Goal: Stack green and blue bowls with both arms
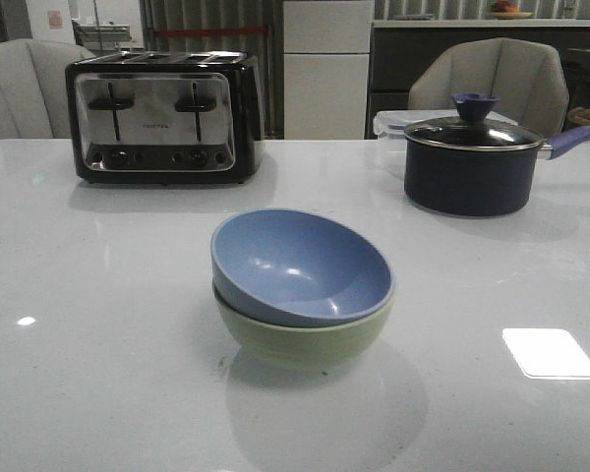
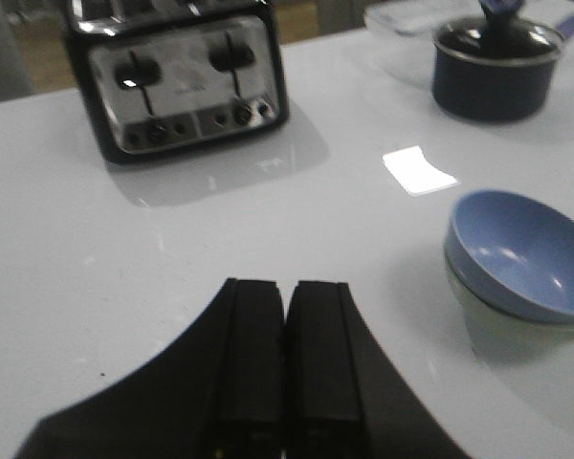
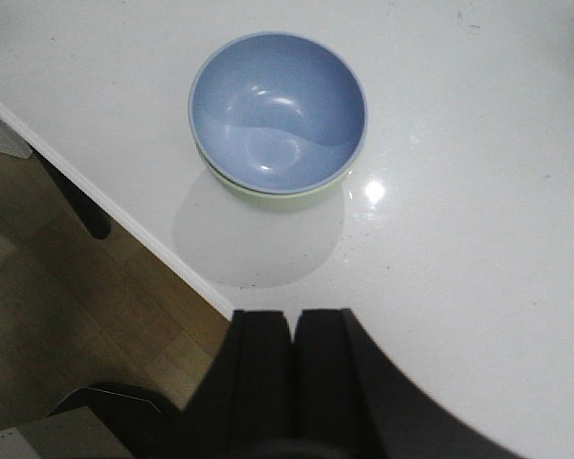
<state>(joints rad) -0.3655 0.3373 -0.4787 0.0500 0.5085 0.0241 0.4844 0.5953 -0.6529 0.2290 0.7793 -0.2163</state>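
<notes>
Blue bowl [image 1: 300,264]: sits nested inside the green one near the middle of the table, tipped a little so its far rim rides higher; it has not settled flat, most likely because the two bowls are close in size.
Green bowl [image 1: 300,339]: underneath, resting directly on the table [image 1: 98,393] and bearing the blue one; only its lower wall and a strip of rim show.
Task progress: judged from how they lie, the stack is made; nothing is left but to keep clear of it.
Left gripper [image 2: 287,359]: fingers nearly closed with a small gap between them and nothing held; it hangs over bare table, well apart from the bowls, which lie off to one side in its view.
Right gripper [image 3: 292,368]: fingers likewise nearly closed and empty; it hangs above the table's near edge, with the floor visible past it, and the bowls lie ahead of it, apart.
Why the arms sit so: both are off the bowls and out of the front view, which fits a finished stack left to stand alone.
Toaster [image 1: 162,116]: at the far left of the table, well away.
Saucepan [image 1: 472,157]: dark, lidded, blue handle, far right; no part in the job.
Clear container [image 1: 391,126]: just behind the saucepan.
Risk: a nudge could rock the tilted blue bowl.
</notes>
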